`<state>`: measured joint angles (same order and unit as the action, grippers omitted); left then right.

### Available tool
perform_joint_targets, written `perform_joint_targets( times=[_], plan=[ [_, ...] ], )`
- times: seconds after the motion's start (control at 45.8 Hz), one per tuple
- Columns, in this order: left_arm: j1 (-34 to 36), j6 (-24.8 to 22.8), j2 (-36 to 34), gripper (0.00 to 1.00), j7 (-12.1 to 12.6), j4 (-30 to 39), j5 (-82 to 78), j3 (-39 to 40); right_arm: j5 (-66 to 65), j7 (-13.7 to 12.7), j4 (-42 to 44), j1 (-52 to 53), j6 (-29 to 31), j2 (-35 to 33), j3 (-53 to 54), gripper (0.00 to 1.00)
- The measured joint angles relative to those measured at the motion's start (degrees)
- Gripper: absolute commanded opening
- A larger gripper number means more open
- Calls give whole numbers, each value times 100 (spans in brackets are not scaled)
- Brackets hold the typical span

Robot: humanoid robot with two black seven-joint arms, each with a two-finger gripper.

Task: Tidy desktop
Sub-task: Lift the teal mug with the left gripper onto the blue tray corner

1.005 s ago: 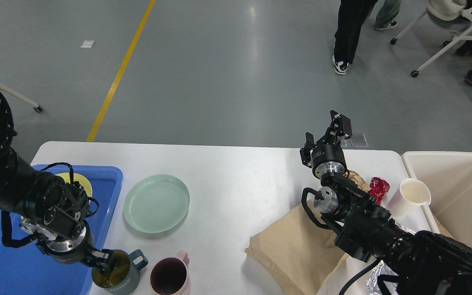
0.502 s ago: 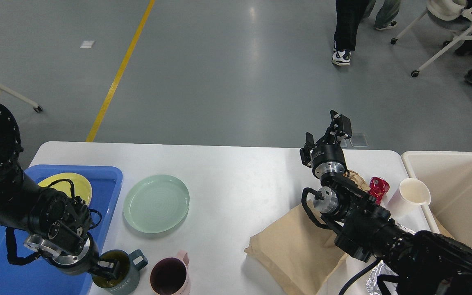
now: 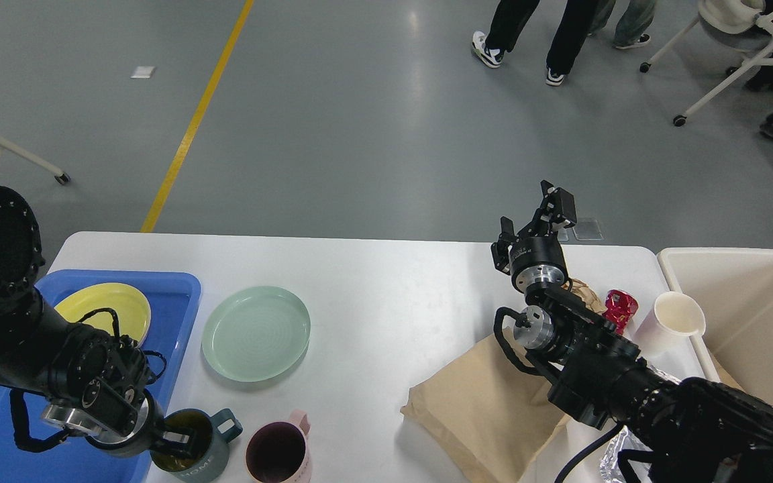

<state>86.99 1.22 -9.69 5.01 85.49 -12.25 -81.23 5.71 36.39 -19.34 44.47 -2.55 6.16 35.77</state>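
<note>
Desktop surface point(image 3: 386, 282) fills the near half of the scene. Blue tray point(image 3: 178, 315) at its left holds a yellow plate point(image 3: 101, 305); a green plate point(image 3: 255, 333) lies beside it. Right gripper point(image 3: 535, 215) hovers with fingers spread, empty. Left gripper point(image 3: 182, 439) reaches into the teal mug point(image 3: 209, 453), apparently clamping its rim.

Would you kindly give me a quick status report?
Left pincer at teal mug, grip unclear. Right pincer raised, open, empty. Desktop cluttered: green plate, paper bag.
</note>
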Motion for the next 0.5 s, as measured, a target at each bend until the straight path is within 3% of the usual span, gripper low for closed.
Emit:
perform_joint_targets(
  times=[0.109, 0.284, 0.415, 0.502],
  plan=[
    [-76, 101, 2, 68, 0, -41, 1, 21, 0, 0, 0, 0, 0, 1, 0, 100],
    [-132, 114, 1, 27, -6, -83, 1, 28, 0, 0, 2, 0, 0, 1, 0, 100],
    [-144, 114, -4, 6, -9, -136, -3, 31, 0, 0, 2, 0, 0, 0, 0, 100],
    [-144, 91, -20, 1, -10, -150, -5, 36, 0, 0, 2, 0, 0, -1, 0, 100]
  ],
)
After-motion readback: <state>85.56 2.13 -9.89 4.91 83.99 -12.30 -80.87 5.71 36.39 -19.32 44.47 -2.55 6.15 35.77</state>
